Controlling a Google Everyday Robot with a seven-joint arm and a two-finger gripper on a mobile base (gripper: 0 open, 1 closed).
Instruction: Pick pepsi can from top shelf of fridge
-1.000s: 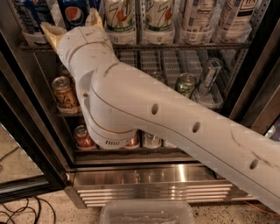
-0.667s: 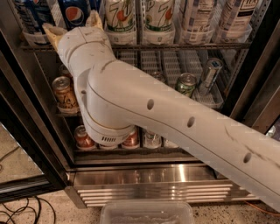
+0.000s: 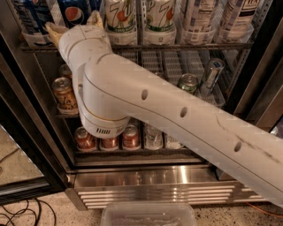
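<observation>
Pepsi can [image 3: 74,12] stands second from the left on the top shelf [image 3: 177,45] of the fridge [image 3: 154,178], and we see only its lower part with the round red, white and blue mark, since the frame cuts off its lid. The hand [image 3: 73,24] is raised to that same spot, directly in front of the can and just below its mark. Its two pale fingertips [image 3: 52,31] are spread apart, one to the left of the can and one to the right. We cannot tell whether either tip touches the can, because the white arm [image 3: 177,114] covers the wrist and the can's base. Another blue can [image 3: 33,17] sits just left of it, also cut off at the top. Two white and green cans [image 3: 120,17] stand just to its right. The arm also hides much of the middle rack, where a gold can [image 3: 64,92] and a green can [image 3: 189,83] show. Red cans [image 3: 84,139] peek out from under the arm on the lowest rack.
</observation>
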